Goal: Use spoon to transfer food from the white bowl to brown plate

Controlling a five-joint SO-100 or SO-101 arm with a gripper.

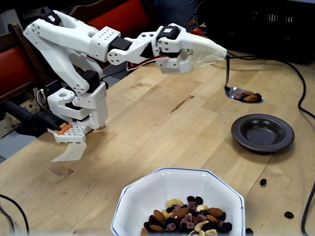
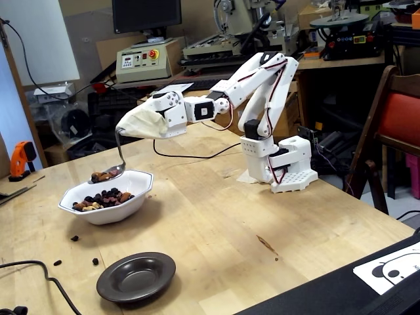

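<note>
Workshop clutter, machines and a monitor stand behind a pale wooden counter (image 2: 216, 216) that carries the white arm. Its pincer (image 1: 216, 50) is wrapped in a whitish covering, so the fingers are hidden; it seems clenched on the spoon (image 1: 241, 93), whose thin handle hangs straight down from the tip. The spoon bowl sits just below the pincer, raised clear of the counter and loaded with nuts and raisins (image 1: 247, 95). Lower down and slightly to the right in that view lies the brown plate (image 1: 262, 132), empty; the white bowl (image 1: 147, 196) with the remaining mix is well back toward the camera, its front edge cut off. A quick swing or early tilt could likely spill pieces short of the plate, where a few strays (image 1: 288, 214) already lie. How far the spoon hangs from the plate differs between views and is hard to judge.
</note>
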